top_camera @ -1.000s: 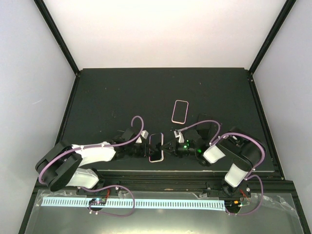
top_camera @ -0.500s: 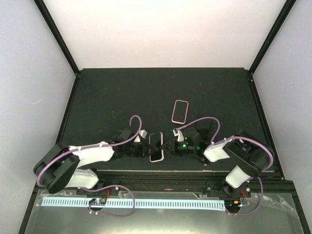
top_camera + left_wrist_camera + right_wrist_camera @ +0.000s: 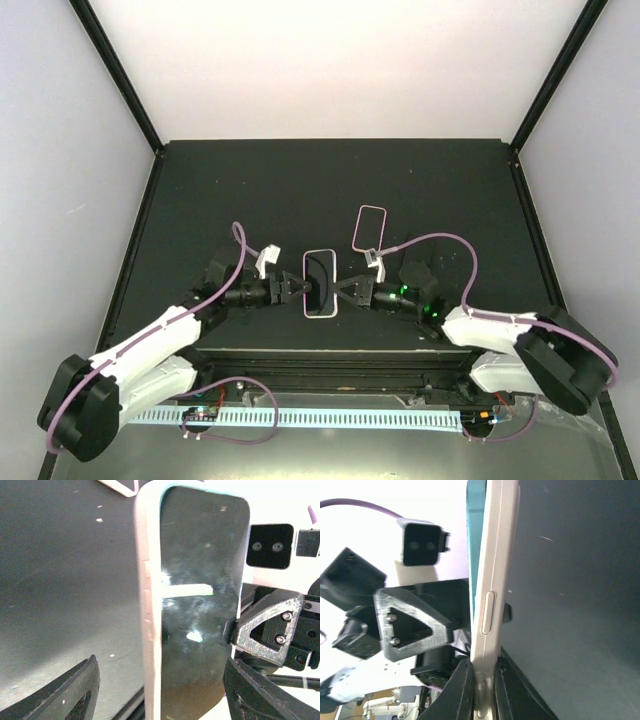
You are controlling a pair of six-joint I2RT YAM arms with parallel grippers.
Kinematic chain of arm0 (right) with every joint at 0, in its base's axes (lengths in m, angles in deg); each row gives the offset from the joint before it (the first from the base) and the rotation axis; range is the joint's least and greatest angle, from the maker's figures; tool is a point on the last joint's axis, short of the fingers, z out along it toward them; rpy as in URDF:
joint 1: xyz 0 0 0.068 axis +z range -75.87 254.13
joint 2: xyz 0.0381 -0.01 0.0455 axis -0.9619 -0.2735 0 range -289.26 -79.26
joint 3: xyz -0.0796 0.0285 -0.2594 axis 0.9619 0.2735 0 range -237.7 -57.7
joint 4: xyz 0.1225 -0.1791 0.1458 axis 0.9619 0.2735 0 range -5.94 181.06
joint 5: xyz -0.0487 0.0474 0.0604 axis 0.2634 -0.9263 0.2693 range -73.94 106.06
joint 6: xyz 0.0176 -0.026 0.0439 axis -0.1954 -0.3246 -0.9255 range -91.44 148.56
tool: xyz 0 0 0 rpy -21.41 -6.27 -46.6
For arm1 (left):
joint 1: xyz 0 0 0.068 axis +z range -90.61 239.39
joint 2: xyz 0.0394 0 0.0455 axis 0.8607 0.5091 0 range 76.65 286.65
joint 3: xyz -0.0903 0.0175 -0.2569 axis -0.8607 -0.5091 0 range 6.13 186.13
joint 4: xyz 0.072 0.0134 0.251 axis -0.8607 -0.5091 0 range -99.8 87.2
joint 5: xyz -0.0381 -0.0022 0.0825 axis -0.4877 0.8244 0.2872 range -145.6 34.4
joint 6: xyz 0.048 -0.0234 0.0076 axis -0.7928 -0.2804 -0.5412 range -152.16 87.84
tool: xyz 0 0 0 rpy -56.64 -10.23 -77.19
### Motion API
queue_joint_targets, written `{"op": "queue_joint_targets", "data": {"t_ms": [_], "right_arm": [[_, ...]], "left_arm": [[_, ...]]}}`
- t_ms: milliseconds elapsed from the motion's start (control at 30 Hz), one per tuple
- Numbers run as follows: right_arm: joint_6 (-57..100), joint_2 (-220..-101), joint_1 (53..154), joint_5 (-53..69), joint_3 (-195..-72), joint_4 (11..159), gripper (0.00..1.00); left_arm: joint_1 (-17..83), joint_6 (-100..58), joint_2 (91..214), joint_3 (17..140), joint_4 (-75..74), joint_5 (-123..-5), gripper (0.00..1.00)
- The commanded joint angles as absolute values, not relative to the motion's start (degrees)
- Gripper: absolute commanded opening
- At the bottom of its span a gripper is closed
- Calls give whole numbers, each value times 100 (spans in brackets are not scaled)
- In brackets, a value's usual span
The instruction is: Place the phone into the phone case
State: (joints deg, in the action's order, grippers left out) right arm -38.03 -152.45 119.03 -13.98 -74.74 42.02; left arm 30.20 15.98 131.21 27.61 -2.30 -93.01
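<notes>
On the left, the left gripper (image 3: pixel 297 290) has spread its jaws over the last second. In its wrist view the two fingers (image 3: pixel 75 690) stand wide on either side of the phone (image 3: pixel 320 284) and neither seems to press on it, so it holds nothing. The phone sits in the middle between the two arms, screen up. It is farther from the near edge of the table (image 3: pixel 250 190) than a second ago, and it looks raised off the surface. On its right side the right gripper (image 3: pixel 343 291) is closed tight on the phone's long edge, its fingers (image 3: pixel 462 690) pinching the rim near the side button. The phone now seems to hang from the right arm alone, so the handover looks done. The phone case (image 3: pixel 370 228) lies empty where it was, just beyond and to the right, apart from the phone. Carrying the phone over it looks like the next step.
</notes>
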Motion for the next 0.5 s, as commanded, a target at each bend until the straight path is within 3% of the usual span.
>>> {"op": "queue_joint_targets", "data": {"t_ms": [0,133,300,467], "right_arm": [[-3736,-14532,11928,-1335,-7464,3585,8],[-3815,-14299,11925,-1415,-7516,3603,9],[-3981,-14299,11922,-1480,-7484,3372,9],[-3845,-14284,11928,-1504,-7534,3679,14]], "left_arm": [[3091,2150,12827,2694,532,-10024,69],[3083,2862,12799,2464,1776,-10451,60],[3087,3373,12919,2251,2663,-10663,34],[3083,3479,12925,2177,3082,-10806,16]]}}
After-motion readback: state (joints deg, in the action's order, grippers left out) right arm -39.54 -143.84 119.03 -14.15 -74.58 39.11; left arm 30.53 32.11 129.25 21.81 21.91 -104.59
